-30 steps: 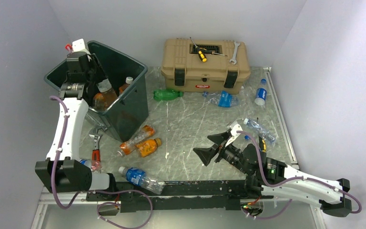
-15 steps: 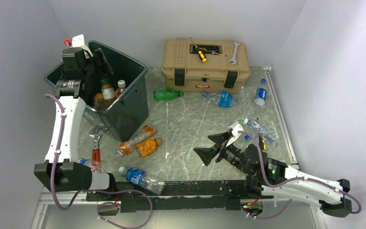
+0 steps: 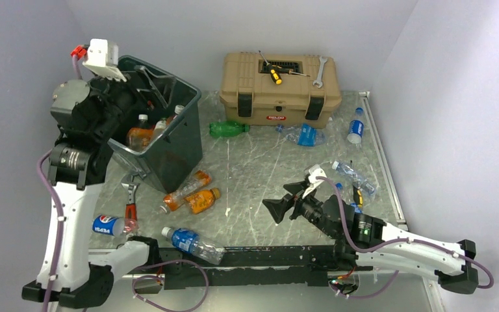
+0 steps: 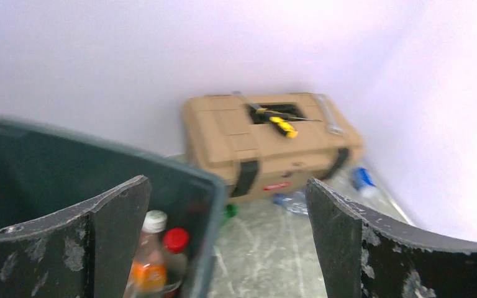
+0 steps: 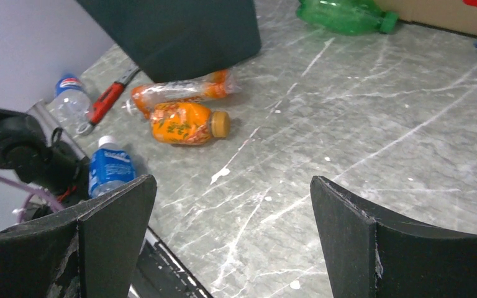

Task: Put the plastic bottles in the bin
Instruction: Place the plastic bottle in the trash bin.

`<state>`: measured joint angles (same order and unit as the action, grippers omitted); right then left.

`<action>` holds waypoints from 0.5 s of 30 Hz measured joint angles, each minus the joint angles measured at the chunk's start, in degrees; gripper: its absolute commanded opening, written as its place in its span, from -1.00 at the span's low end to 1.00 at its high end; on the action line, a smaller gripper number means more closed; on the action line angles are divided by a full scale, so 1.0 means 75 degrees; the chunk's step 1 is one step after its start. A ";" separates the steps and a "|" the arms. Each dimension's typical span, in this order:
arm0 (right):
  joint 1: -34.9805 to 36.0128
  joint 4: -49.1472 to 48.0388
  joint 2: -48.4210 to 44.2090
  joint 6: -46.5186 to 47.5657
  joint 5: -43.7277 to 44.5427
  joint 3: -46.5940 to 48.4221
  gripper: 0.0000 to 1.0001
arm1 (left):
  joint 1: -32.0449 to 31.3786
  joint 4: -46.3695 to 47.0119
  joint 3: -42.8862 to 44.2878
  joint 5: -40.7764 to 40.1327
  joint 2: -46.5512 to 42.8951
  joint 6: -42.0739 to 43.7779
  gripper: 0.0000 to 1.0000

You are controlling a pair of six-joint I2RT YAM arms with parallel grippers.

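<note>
Hovering over the open top of the dark green bin [image 3: 177, 151], the left gripper [image 4: 227, 185] has its jaws spread wide and grasps nothing. Between its fingers the wrist view shows the bin's rim and the tan toolbox [image 3: 279, 90] beyond. Several bottles stand inside the bin, among them a white-capped bottle [image 4: 151, 251] with an orange label and, right beside it, a red-capped bottle [image 4: 175, 241]. The right gripper [image 5: 233, 181] hangs low over the marble-patterned table [image 3: 260, 162], jaws likewise wide apart and empty. It faces the bottles lying just in front of the bin: a crushed orange-labelled bottle [image 5: 180, 90] and, just beside it, a fuller orange bottle [image 5: 183, 122]. Nearer the arm bases lie a blue-labelled bottle [image 3: 191, 242] and, to its left, a Pepsi bottle [image 3: 109, 225] beside a red-handled wrench [image 3: 130, 205]. A green bottle [image 3: 229, 129] lies in front of the toolbox, with a crushed blue bottle [image 3: 305, 135] to its right. A blue-capped bottle [image 3: 356, 127] sits near the right wall, and a crushed clear bottle [image 3: 354, 177] lies close to the right arm. A yellow-handled screwdriver [image 3: 274, 73] and a silver wrench [image 3: 318, 71] lie on the toolbox lid.
</note>
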<state>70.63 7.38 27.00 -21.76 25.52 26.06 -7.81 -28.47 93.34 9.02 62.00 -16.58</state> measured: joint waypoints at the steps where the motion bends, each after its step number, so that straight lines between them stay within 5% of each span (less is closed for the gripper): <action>1: 0.0000 0.0020 0.0047 -0.0050 0.0140 0.0000 0.99 | -0.0274 0.0102 0.0055 0.0271 -0.0050 0.0076 0.99; 6: 0.0000 0.0323 0.0399 -0.0393 0.1090 0.0041 0.99 | -0.1973 0.0230 0.0035 0.0542 -0.0058 0.0568 0.99; 15: -0.0015 0.0889 0.2060 -0.0831 0.1763 0.0705 0.99 | -0.5680 0.0172 -0.0647 -0.1408 0.1157 0.2809 0.99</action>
<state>70.52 14.04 42.46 -27.99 38.74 31.35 -50.41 -27.18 88.49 -1.54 70.67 4.49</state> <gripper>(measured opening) 0.993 0.995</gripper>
